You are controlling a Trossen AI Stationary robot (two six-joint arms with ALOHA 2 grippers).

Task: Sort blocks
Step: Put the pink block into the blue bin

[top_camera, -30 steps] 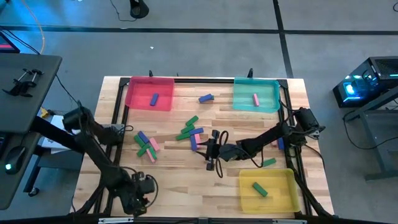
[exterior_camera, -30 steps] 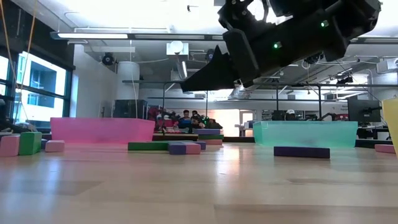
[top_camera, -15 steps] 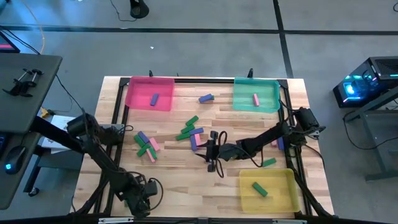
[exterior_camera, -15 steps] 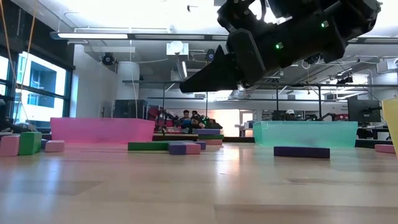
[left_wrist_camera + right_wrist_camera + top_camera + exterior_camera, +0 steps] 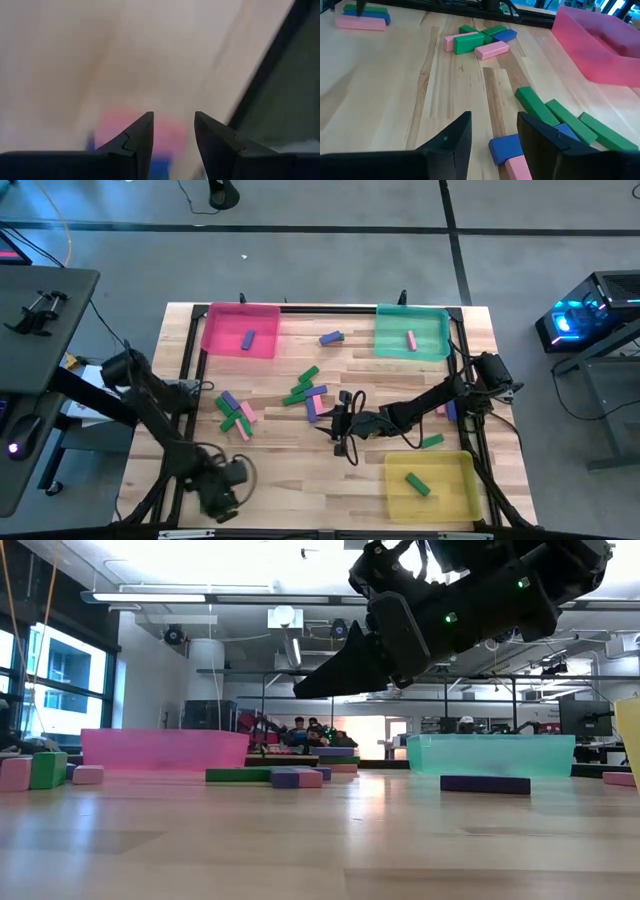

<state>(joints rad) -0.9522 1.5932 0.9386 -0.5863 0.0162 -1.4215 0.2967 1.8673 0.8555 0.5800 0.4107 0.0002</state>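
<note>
Small green, pink and blue blocks lie flat on the wooden table in two loose clusters, one on the left [image 5: 235,412] and one in the middle [image 5: 305,390]. In the right wrist view a blue block [image 5: 506,147] and green blocks [image 5: 540,107] lie just ahead of the fingers. My right gripper [image 5: 328,420] [image 5: 492,120] [image 5: 300,692] hovers open above the table beside the middle cluster, fingers slanting down and touching nothing. My left gripper [image 5: 232,475] [image 5: 173,117] is partly open over bare wood near the table's near-left corner.
A pink tray [image 5: 240,330] at the far left holds a blue block. A teal tray [image 5: 412,335] at the far right holds a pink block, and a yellow tray [image 5: 432,485] at the near right holds a green one. Single blocks lie at the far middle [image 5: 331,337] and beside the yellow tray [image 5: 432,441].
My right gripper has tipped its fingertips a little lower toward the table while staying beside the middle cluster. My left arm has shifted slightly back and forth near the table's near-left corner. No block has moved.
</note>
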